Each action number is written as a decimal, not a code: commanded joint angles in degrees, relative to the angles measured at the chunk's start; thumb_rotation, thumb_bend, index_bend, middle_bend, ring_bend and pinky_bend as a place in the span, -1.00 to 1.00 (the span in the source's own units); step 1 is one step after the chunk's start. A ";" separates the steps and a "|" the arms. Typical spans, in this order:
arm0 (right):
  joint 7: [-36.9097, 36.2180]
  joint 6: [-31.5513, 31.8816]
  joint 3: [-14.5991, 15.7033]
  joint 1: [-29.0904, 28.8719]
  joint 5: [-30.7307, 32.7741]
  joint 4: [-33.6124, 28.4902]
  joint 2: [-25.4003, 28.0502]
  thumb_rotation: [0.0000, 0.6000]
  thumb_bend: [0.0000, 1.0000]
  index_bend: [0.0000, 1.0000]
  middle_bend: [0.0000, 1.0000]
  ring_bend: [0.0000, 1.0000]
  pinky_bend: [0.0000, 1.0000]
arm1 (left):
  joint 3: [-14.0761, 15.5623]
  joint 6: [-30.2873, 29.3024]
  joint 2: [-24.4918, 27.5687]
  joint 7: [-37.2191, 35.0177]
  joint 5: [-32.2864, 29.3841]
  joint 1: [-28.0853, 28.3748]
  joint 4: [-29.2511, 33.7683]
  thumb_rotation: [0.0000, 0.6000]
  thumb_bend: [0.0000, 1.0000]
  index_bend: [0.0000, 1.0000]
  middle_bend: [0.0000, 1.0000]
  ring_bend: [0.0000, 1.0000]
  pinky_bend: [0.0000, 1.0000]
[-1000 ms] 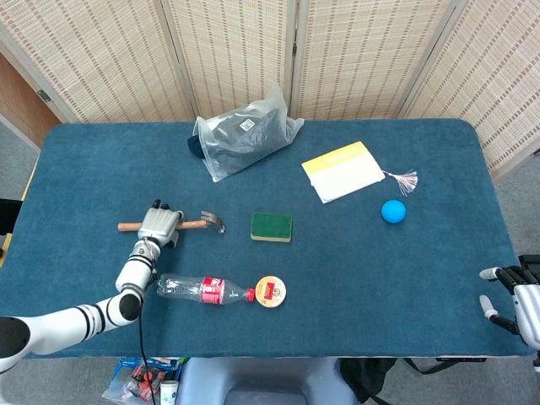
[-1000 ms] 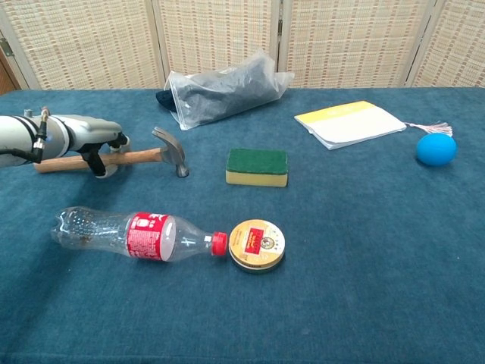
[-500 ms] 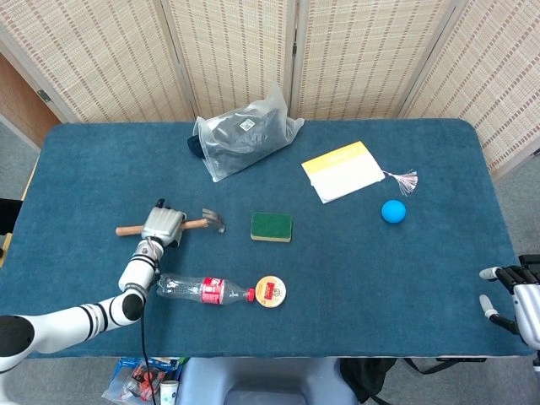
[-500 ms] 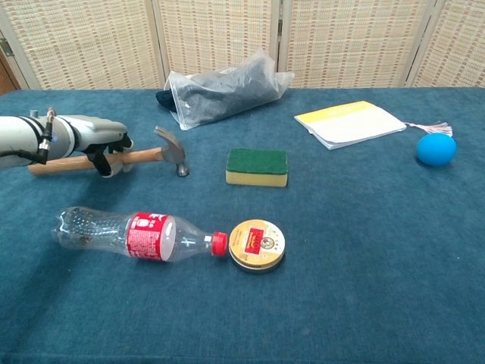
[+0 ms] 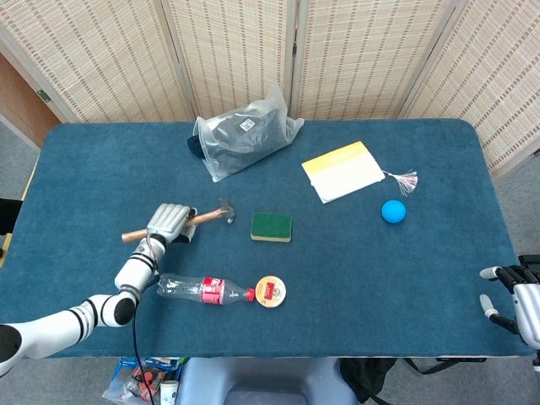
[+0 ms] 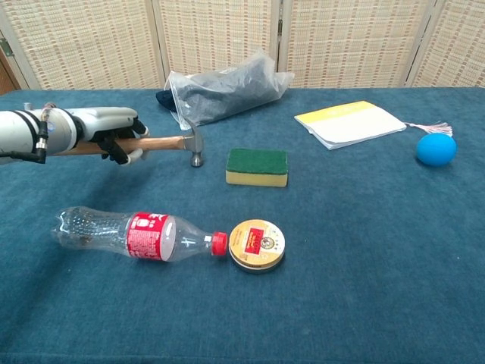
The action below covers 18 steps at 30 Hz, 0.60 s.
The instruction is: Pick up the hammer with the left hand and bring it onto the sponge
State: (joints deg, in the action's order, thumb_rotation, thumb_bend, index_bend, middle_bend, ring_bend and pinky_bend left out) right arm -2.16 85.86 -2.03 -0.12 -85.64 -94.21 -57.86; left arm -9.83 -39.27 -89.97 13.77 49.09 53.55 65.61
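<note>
Though near sponge [image 6: 257, 166], hammer [image 6: 170, 142] apart.

Setting: blue-covered table [image 5: 354, 278] in front of a folding screen [image 5: 253, 51].

The table top carries a dark teal, felt-like cloth with rounded far corners. Behind its far edge stands a woven, cream-coloured screen of several panels in pale frames, spanning left to right. Grey floor [image 5: 13, 156] shows past the table's left and right ends. A strip of brown wooden surface [image 5: 17, 101] sits at far left. Light is even and diffuse, with soft shadows.
</note>
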 commanded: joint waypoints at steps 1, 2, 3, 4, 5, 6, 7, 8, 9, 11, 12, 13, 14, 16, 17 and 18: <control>0.21 -0.08 -0.02 -0.04 0.04 -0.18 0.02 1.00 -0.31 -0.26 -0.15 -0.43 -0.41 | -2.09 -1.42 0.55 -13.79 13.12 -3.31 -1.36 1.00 0.15 0.43 0.77 0.54 0.66; 0.30 -0.17 -0.01 -0.09 0.04 -0.25 0.01 1.00 -0.31 -0.26 -0.15 -0.43 -0.41 | -2.11 -2.13 0.55 -16.23 15.28 -3.59 -1.56 1.00 0.15 0.43 0.79 0.57 0.71; 0.40 -0.25 -0.01 -0.14 0.02 -0.32 0.01 1.00 -0.31 -0.26 -0.15 -0.43 -0.41 | -2.11 -2.87 0.56 -18.63 17.28 -3.84 -1.76 1.00 0.15 0.43 0.79 0.59 0.74; 0.48 -0.34 0.00 -0.18 0.02 -0.38 0.00 1.00 -0.31 -0.26 -0.15 -0.43 -0.41 | -2.11 -3.80 0.52 -20.97 19.15 -4.08 -1.95 1.00 0.15 0.44 0.80 0.62 0.77; 0.62 -0.45 0.00 -0.24 0.04 -0.46 -0.01 1.00 -0.31 -0.26 -0.15 -0.43 -0.41 | -2.02 -5.13 0.42 -24.04 21.64 -4.32 -2.16 1.00 0.15 0.44 0.81 0.65 0.79; 0.72 -0.52 -0.02 -0.29 0.06 -0.52 -0.01 1.00 -0.31 -0.26 -0.15 -0.43 -0.41 | -1.85 -5.92 0.41 -26.30 23.43 -4.39 -2.29 1.00 0.15 0.44 0.82 0.66 0.81; 0.83 -0.59 -0.04 -0.34 0.09 -0.60 -0.01 1.00 -0.30 -0.26 -0.15 -0.43 -0.41 | -1.65 -6.56 0.45 -28.32 24.99 -4.40 -2.41 1.00 0.15 0.44 0.82 0.68 0.82; 0.99 -0.70 -0.07 -0.42 0.12 -0.71 0.00 1.00 -0.31 -0.26 -0.15 -0.43 -0.41 | -1.41 -7.53 0.45 -30.62 26.92 -4.33 -2.57 1.00 0.15 0.44 0.83 0.70 0.84; 1.09 -0.80 -0.07 -0.48 0.14 -0.79 0.00 1.00 -0.31 -0.26 -0.15 -0.43 -0.41 | -1.24 -8.39 0.32 -32.10 28.25 -4.27 -2.79 1.00 0.15 0.44 0.83 0.71 0.85; 1.33 -1.00 -0.11 -0.62 0.17 -0.94 0.01 1.00 -0.31 -0.26 -0.15 -0.43 -0.41 | -0.73 -9.83 0.01 -35.06 30.94 -3.89 -3.21 1.00 0.15 0.43 0.83 0.72 0.86; 1.41 -1.07 -0.12 -0.66 0.20 -1.00 0.02 1.00 -0.31 -0.26 -0.15 -0.43 -0.41 | -0.52 -10.38 -0.17 -36.18 31.94 -3.69 -3.36 1.00 0.15 0.43 0.83 0.73 0.86; 1.47 -1.15 -0.13 -0.70 0.25 -1.05 0.01 1.00 -0.31 -0.26 -0.15 -0.43 -0.41 | -0.27 -10.69 -0.35 -37.08 32.82 -3.43 -3.54 1.00 0.15 0.43 0.83 0.73 0.86; 1.56 -1.20 -0.13 -0.72 0.30 -1.09 0.01 1.00 -0.31 -0.26 -0.14 -0.43 -0.41 | 0.10 -10.66 -0.54 -38.02 33.77 -2.98 -3.70 1.00 0.15 0.43 0.83 0.73 0.86; 1.67 -1.14 -0.09 -0.65 0.34 -1.15 0.02 1.00 -0.31 -0.26 -0.14 -0.43 -0.41 | 0.68 -10.29 -0.92 -39.23 35.09 -2.09 -3.93 1.00 0.15 0.43 0.83 0.73 0.86; 1.71 -1.11 -0.09 -0.61 0.39 -1.18 0.03 1.00 -0.31 -0.26 -0.14 -0.43 -0.41 | 0.87 -10.15 -1.21 -39.50 35.52 -1.71 -4.14 1.00 0.15 0.43 0.83 0.73 0.86; 1.75 -1.05 -0.07 -0.55 0.42 -1.20 0.04 1.00 -0.31 -0.26 -0.14 -0.43 -0.41 | 1.05 -9.87 -1.51 -39.75 35.82 -1.33 -4.33 1.00 0.15 0.43 0.83 0.73 0.86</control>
State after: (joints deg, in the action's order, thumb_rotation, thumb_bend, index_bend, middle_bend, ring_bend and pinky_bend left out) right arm -0.42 84.81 -2.10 -0.67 -85.22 -95.40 -57.81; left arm -9.16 -49.31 -91.05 -25.52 84.47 51.73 61.64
